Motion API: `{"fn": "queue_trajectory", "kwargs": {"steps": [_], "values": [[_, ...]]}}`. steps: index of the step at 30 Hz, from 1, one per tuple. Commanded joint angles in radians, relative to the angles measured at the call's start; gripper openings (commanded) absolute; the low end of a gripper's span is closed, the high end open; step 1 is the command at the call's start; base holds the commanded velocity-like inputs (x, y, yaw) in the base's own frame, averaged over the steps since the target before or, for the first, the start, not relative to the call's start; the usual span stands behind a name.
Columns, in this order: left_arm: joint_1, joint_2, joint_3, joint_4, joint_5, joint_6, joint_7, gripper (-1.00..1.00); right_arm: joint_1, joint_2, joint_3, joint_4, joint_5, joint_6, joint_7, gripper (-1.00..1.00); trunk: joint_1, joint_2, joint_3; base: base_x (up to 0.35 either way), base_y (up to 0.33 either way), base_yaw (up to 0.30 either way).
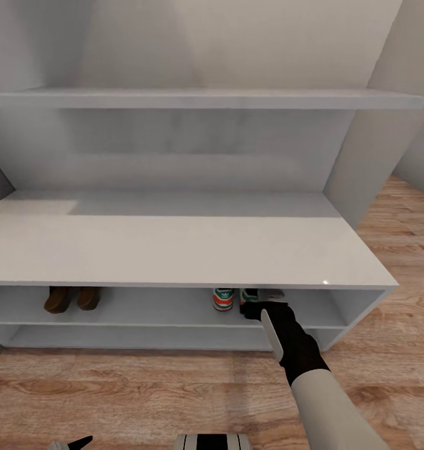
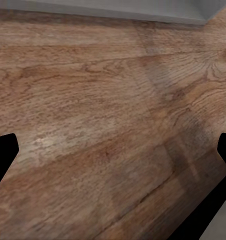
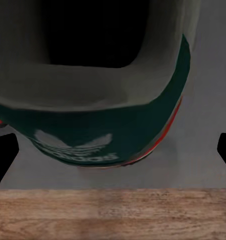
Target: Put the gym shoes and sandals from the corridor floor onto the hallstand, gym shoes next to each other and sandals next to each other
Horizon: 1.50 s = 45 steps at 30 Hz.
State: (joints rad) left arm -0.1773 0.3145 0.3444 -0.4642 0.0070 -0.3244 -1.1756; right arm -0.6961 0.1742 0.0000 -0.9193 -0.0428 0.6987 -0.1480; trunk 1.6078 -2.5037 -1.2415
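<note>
head view: your right end effector (image 1: 257,306) reaches into the hallstand (image 1: 174,250) upper shelf at a gym shoe (image 1: 249,295) beside its mate (image 1: 223,299); its spread i cannot tell. both sandals (image 1: 71,298) sit together further left.

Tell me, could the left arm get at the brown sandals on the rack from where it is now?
Probably not without moving first. The left pincer hangs low near the robot, over the bare floor. The sandals sit apart from it, tucked in the upper shelf row under the hallstand top, so it would have to reach forward.
</note>
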Motion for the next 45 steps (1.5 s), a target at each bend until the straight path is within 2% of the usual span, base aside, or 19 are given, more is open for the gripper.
{"fn": "queue_trajectory", "kwargs": {"steps": [1,17,45], "values": [[-0.001,0.0,0.002,0.001,0.001,-0.004,-0.004,1.0,0.0,0.0,0.0,-0.001,-0.005,0.004,-0.005,1.0,0.0,0.0,-0.001,0.0,0.0,0.0],[-0.001,0.001,0.002,0.001,0.002,-0.006,-0.004,1.0,0.0,0.0,0.0,-0.001,-0.005,0.004,-0.005,1.0,0.0,0.0,-0.001,-0.013,0.0,0.0],[-0.001,0.001,0.002,0.001,0.002,-0.004,-0.003,1.0,0.0,0.0,0.004,-0.001,-0.005,0.004,-0.004,1.0,0.0,0.0,-0.001,-0.317,0.0,0.0]]}}
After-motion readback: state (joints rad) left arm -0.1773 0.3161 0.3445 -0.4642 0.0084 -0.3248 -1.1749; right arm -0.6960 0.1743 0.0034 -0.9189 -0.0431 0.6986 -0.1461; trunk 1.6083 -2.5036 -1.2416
